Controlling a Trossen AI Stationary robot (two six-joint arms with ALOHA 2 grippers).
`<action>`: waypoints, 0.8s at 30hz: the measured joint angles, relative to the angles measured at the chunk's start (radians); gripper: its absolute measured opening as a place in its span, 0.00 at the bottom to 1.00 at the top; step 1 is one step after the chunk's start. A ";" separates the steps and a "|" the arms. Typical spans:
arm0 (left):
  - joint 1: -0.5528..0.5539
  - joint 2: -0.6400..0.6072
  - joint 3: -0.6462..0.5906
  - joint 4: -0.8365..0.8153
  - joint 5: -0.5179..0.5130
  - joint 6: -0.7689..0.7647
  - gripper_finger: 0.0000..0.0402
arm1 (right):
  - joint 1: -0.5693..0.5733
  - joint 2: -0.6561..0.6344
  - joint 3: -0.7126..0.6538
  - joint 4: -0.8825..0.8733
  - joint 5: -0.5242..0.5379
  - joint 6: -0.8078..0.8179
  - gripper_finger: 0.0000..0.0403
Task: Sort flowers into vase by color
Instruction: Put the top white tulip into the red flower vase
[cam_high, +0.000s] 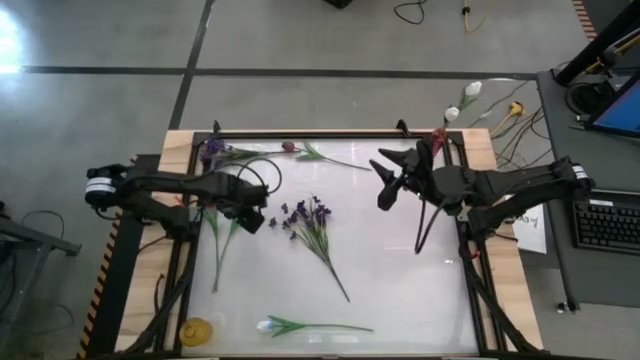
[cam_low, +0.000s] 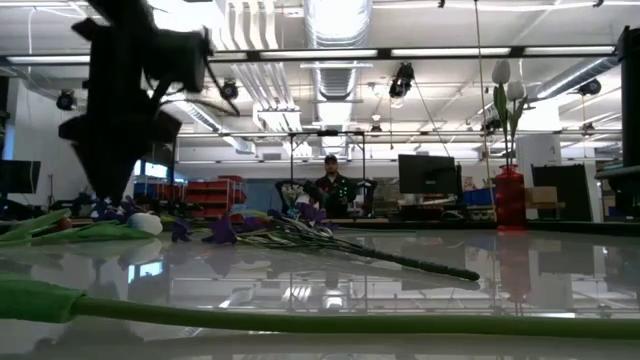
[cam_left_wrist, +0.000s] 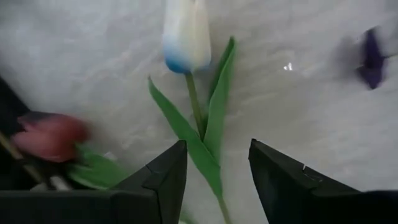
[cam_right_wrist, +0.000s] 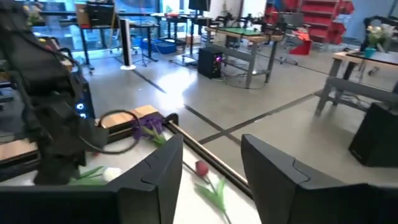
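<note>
— What do we record for the left hand (cam_high: 252, 218)?

— We find it low over the left part of the white table (cam_high: 400, 290), fingers (cam_left_wrist: 163, 180) spread with a clear gap between them. In the left wrist view a white tulip (cam_left_wrist: 185, 34) with a blue-tinged base lies on the table just beyond the fingers, its stem and leaves running toward the gap. Nothing is pinched. A pink-red bud (cam_left_wrist: 48, 135) lies to one side of it.

— And the right hand (cam_high: 385, 180)?

— We see it raised above the far right part of the table. Its fingers (cam_right_wrist: 155, 180) stand apart in the right wrist view, and nothing sits between them.

— Where do the flowers lie?

— We note a purple spray (cam_high: 308, 217) near the table's middle, its stem pointing to the near edge. A second purple spray (cam_high: 215, 150) lies at the far left corner, and another pink-red bud (cam_high: 290, 147) with leaves lies beside it along the far edge. A white tulip (cam_high: 268, 325) rests at the near edge, stem pointing right.

— Any in a vase?

— We see a red vase (cam_low: 509, 197) at the far right corner, two white tulips (cam_low: 508, 82) standing upright in it.

— Anything else?

— A yellow object (cam_high: 195, 330) sits at the near left corner; we cannot tell what it is. In the low view a person (cam_low: 330, 190) sits in the room behind the table.
</note>
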 joint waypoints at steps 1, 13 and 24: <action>0.000 0.005 -0.022 0.025 0.000 -0.006 0.40 | 0.004 0.000 0.003 0.000 0.000 0.001 0.41; 0.005 0.111 -0.120 0.174 -0.046 -0.023 0.39 | 0.017 0.012 0.092 -0.012 -0.021 0.000 0.39; 0.005 0.084 -0.064 0.209 -0.077 0.055 0.02 | 0.017 0.014 0.112 -0.046 -0.127 0.096 0.36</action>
